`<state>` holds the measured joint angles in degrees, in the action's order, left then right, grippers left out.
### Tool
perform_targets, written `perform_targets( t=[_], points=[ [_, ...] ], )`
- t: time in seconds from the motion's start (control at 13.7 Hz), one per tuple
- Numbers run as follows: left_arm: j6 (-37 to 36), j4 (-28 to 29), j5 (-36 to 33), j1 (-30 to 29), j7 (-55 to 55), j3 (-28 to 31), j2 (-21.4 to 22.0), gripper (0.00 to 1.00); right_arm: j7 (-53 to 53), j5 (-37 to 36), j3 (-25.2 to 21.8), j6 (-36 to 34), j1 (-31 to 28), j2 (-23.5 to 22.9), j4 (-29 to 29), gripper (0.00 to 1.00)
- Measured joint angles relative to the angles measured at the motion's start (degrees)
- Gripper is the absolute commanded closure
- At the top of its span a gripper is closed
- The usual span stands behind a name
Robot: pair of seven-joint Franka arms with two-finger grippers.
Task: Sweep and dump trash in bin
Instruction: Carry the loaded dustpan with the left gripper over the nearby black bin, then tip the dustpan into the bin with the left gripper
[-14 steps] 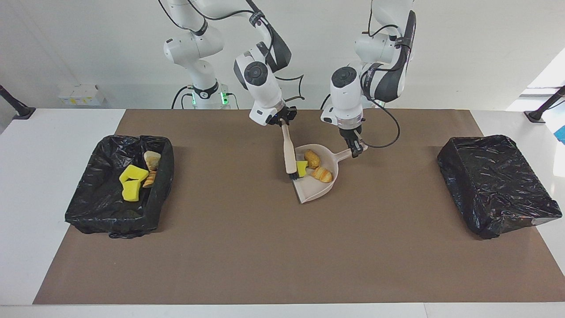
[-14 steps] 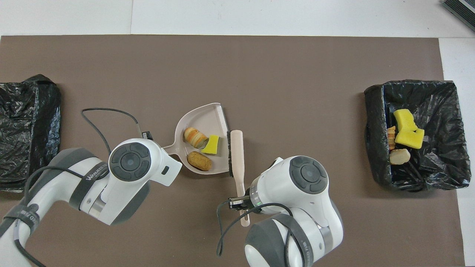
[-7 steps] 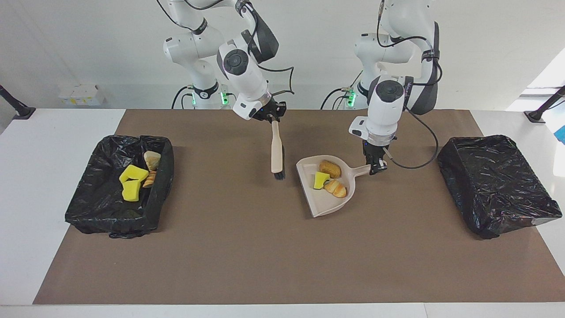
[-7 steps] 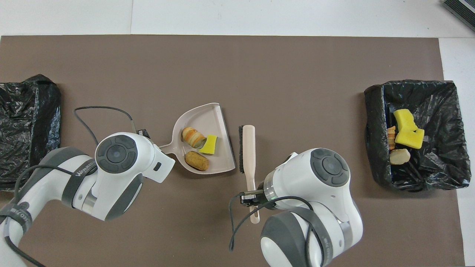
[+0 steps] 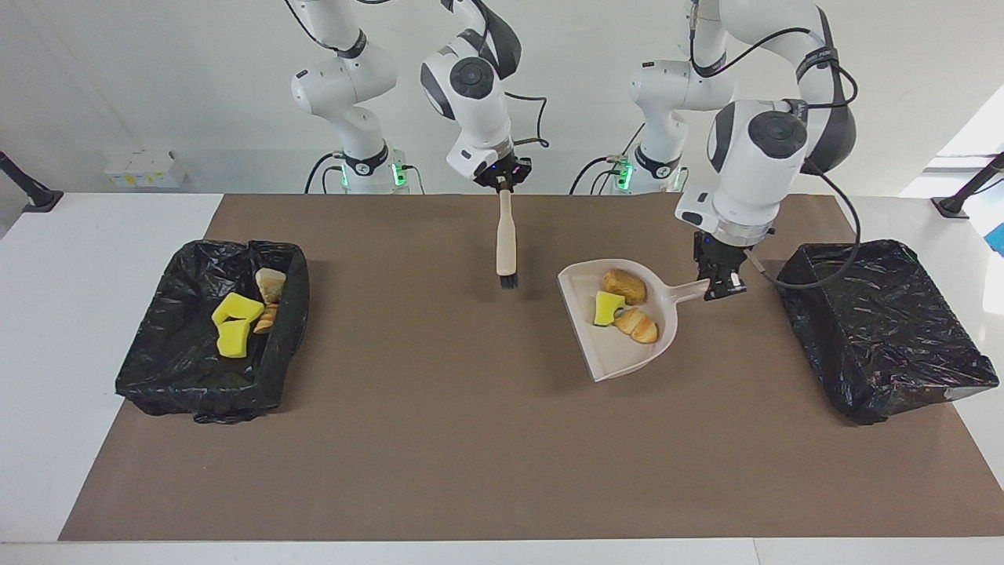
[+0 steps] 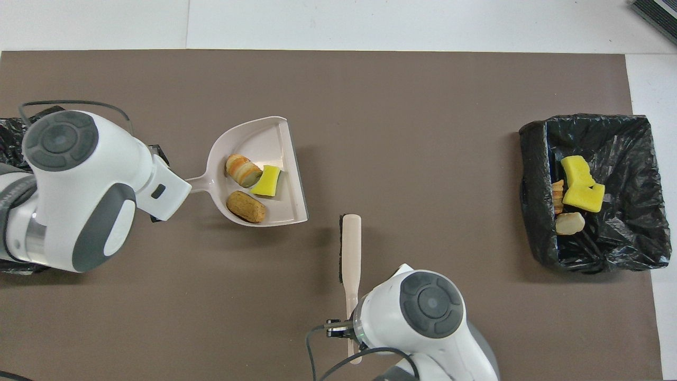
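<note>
Step in hand: carrying the loaded dustpan (image 5: 620,322) to a bin. Left gripper (image 5: 719,287) is clamped on the dustpan's handle, pan raised over the mat, just beside the empty bin (image 5: 882,326). In the pan: three trash scraps (image 5: 623,302), one yellow, two golden-brown. Right gripper (image 5: 503,180) is closed on the brush (image 5: 506,239), hanging bristles-down, apart from the dustpan. Other scraps lie in the filled bin (image 5: 216,329), well apart from the dustpan. Next, by my judgement: bring the pan over the empty bin's rim, keep it level until there, then tip.
</note>
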<state>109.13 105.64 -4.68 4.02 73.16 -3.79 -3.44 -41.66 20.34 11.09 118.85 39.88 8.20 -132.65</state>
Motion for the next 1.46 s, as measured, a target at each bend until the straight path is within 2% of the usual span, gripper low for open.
perform_targets(
  t=[0.22, 0.37, 0.73, 0.95, 1.02, 1.24, 1.46],
  points=[
    [-2.6, -3.7, 0.2, -6.7, 9.2, 0.2, -1.5, 1.00, -12.3, -4.1, 0.2, 6.5, 8.4, -5.5, -0.4, 1.00],
    [-2.9, -5.0, 0.2, -10.9, 13.7, 0.3, -2.2, 1.00, -14.2, -4.6, 0.3, 7.8, 10.3, -8.1, 0.0, 1.00],
    [-1.7, -6.5, 0.3, -21.1, 24.3, 0.5, -3.2, 1.00, -8.6, -4.8, -0.3, 3.5, 9.1, -9.0, 2.9, 1.00],
    [0.6, -6.5, 0.3, -27.5, 34.9, 0.6, -3.7, 1.00, -7.7, -4.8, -0.4, -6.1, 8.1, -10.7, 9.4, 1.00],
    [2.2, -6.4, 0.3, -30.2, 39.2, 0.6, -4.4, 1.00, -7.7, -4.8, -0.4, -7.4, 7.5, -11.5, 11.5, 1.00],
    [9.2, -6.4, 0.2, -36.9, 50.6, 0.7, -8.2, 1.00, -7.7, -4.2, -0.4, -4.5, 6.7, -13.4, 11.6, 1.00],
    [12.0, -6.6, -3.1, -38.8, 52.8, 0.7, -10.2, 1.00, -7.7, -3.6, -0.3, -3.2, 6.8, -13.9, 10.8, 0.97]
  ],
)
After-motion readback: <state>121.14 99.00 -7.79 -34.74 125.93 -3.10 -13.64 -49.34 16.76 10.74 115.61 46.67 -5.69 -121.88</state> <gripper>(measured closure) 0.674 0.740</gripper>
